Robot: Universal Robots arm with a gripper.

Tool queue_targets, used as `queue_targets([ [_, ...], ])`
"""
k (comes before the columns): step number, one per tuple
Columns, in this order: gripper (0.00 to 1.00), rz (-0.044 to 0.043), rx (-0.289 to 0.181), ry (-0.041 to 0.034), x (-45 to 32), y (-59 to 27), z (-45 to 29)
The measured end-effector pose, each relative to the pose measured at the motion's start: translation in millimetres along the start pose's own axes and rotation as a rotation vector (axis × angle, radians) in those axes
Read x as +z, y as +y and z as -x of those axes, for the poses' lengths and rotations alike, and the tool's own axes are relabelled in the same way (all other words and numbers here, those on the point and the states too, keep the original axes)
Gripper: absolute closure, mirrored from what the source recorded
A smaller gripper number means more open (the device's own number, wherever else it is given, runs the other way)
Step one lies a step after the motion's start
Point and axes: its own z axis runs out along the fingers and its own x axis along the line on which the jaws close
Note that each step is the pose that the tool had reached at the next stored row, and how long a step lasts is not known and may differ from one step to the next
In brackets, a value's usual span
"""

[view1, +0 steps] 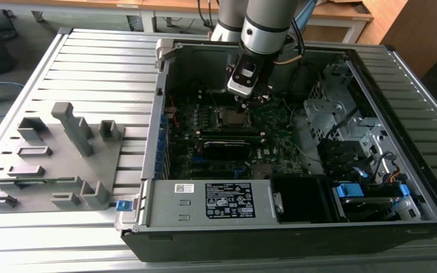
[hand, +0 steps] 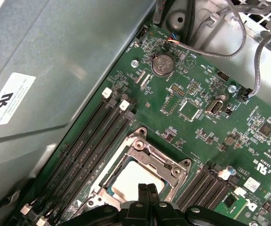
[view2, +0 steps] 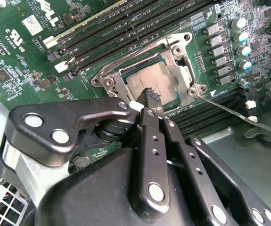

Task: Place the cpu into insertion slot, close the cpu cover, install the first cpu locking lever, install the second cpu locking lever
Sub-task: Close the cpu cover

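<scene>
Cpu: the cpu (view2: 147, 77) is lying flat in the insertion slot (view2: 108, 82), silver top facing up.
Cover: the cpu cover (view2: 178, 60) is lying down around the chip, framing it.
Lever: a thin locking lever (view2: 234, 113) is sticking out free beside the socket.
Gripper: the gripper (view2: 152, 96) is holding its fingers together, tip at the chip's edge.
Surroundings: memory slots (view2: 126, 33) are flanking the socket on the green motherboard (hand: 196, 94).

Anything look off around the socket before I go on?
Only the thin locking lever: it angles out from a corner of the cpu cover over the memory slots, apparently unlatched. The cpu lies flat under the cover.
</scene>
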Motion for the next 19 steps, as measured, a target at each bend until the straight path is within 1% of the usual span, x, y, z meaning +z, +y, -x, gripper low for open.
queue_targets([
  [5, 0.90, -0.0008, -0.019, -0.0005, 0.0, 0.0, 0.0],
  [14, 0.90, -0.0010, -0.020, -0.0006, 0.0, 0.0, 0.0],
  [19, 0.90, -0.0019, -0.044, -0.0012, 0.0, 0.0, 0.0],
])
